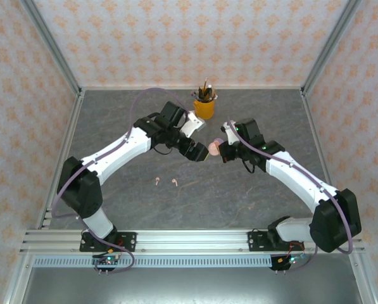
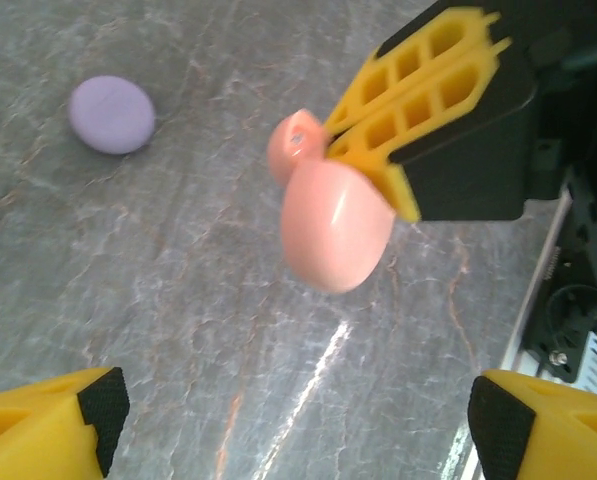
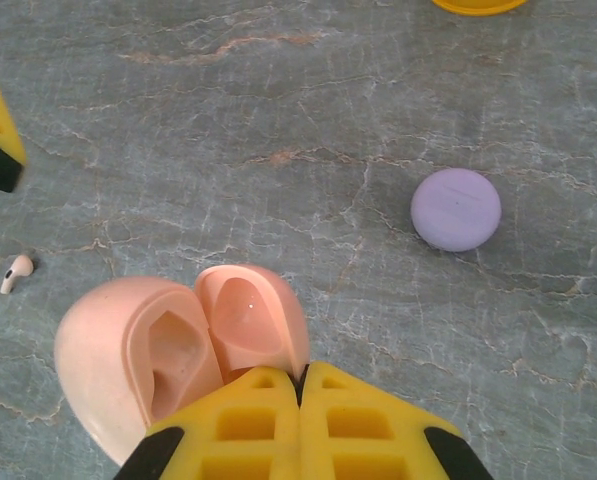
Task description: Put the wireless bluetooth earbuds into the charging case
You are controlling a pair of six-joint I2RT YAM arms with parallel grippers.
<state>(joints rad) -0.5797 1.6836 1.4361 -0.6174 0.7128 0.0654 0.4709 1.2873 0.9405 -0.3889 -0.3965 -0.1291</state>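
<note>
Grey marbled tabletop (image 1: 144, 209), walled on three sides by orange-patterned paper. My two arms reach in toward its middle, wrists nearly meeting.

Left gripper (image 2: 298, 425): fingers spread wide with nothing between them, pointed at the pink case from just beside it.

Right gripper (image 3: 300, 390): yellow fingers pressed together, pinching the pale pink clamshell charging case (image 3: 168, 360) where its two halves meet. The case hangs open, both moulded hollows facing my right wrist camera. As far as I can tell it is held off the surface.

Yellow cup of pens (image 1: 204, 107): upright toward the far side of the table, beyond both grippers.

Round lilac case (image 3: 456, 208): closed, flat on the table, near the pink case and not touching it.

Two pale pink stemmed earbuds (image 1: 157, 182) (image 1: 175, 182): lying on the table near each other, closer to my bases than either gripper and well apart from all my fingers and from the open case. One earbud (image 3: 16, 272) lies at the left edge of the right wrist view, away from the case.
</note>
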